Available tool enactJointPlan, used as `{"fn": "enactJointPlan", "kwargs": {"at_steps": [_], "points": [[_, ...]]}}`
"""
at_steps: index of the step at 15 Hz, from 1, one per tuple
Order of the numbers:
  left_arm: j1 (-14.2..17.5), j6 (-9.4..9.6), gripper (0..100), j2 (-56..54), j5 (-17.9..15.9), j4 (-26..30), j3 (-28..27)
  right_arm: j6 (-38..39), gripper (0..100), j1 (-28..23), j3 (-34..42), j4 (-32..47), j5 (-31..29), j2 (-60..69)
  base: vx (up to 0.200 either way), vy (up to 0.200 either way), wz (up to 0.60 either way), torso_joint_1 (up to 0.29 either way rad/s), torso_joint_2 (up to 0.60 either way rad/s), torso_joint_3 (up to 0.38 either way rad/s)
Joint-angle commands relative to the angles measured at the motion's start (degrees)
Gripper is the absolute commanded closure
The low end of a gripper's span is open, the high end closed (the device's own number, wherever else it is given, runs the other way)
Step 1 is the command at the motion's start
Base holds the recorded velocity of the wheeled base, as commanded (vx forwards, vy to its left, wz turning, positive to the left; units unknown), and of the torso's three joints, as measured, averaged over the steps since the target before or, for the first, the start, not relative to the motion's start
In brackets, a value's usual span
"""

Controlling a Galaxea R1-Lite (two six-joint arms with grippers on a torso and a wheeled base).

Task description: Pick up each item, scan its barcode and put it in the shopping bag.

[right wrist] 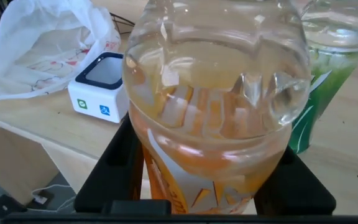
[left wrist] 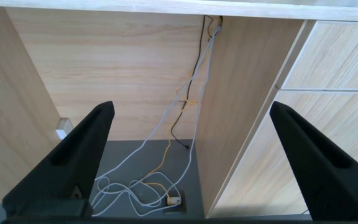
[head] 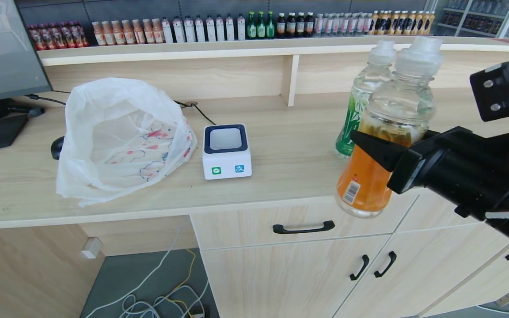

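The orange drink bottle (head: pixel 396 110) is nearest, held up in the air on my right side and tilted, its white cap up and away and its base hanging towards the front edge of the surface (head: pixel 290 132). My right claw (head: pixel 391 139) is clamped across its middle, one finger on each flank, just where the clear upper part meets the orange liquid.

I judge it only moderately heavy, as it looks part full, and the liquid will slosh when I swing it. The plastic is smooth and thin, so it may slip or dent under a hard squeeze. The mid-body grip seems the right place, firm but not crushing. The barcode label (head: pixel 351 192) sits low on the side, below my fingers and uncovered, which should let me turn it towards the scanner (head: pixel 226 151).

That white scanner box stands in the middle of the surface, with the shopping bag (head: pixel 122 137) just beside it to my left, lying with its mouth open towards me. A green bottle (head: pixel 360 106) stands upright on the surface just behind the one I hold.

My left claw (left wrist: pixel 194 168) hangs low with its fingers wide apart, holding nothing, before the open recess under the surface where cables (left wrist: pixel 160 162) trail down.
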State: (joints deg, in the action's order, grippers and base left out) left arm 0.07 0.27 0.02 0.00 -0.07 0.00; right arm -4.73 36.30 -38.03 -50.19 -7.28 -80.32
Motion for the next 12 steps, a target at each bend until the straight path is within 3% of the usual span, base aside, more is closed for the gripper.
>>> {"fn": "enactJointPlan", "kwargs": {"at_steps": [1, 4, 8, 12], "points": [[0.0, 0.00, 0, 0.0, 0.0, 0.0, 0.0, 2.0, 100, 0.0, 5.5, -2.2, 2.0, 2.9, 0.000, 0.000, 0.00, 0.000, 0.00, 0.000], [0.0, 0.00, 0, 0.0, 0.0, 0.0, 0.0, 4.7, 100, 0.0, 10.8, -8.2, 6.1, 2.9, 0.000, 0.000, 0.00, 0.000, 0.00, 0.000], [0.0, 0.00, 0, 0.0, 0.0, 0.0, 0.0, 8.2, 100, -0.6, 10.8, -8.8, 12.6, 2.6, 0.000, 0.000, 0.00, 0.000, 0.00, 0.000], [0.0, 0.00, 0, 0.0, 0.0, 0.0, 0.0, 10.2, 100, -1.8, 9.7, -8.8, 26.1, 0.7, 0.000, 0.000, 0.00, 0.000, 0.00, 0.000]]}}
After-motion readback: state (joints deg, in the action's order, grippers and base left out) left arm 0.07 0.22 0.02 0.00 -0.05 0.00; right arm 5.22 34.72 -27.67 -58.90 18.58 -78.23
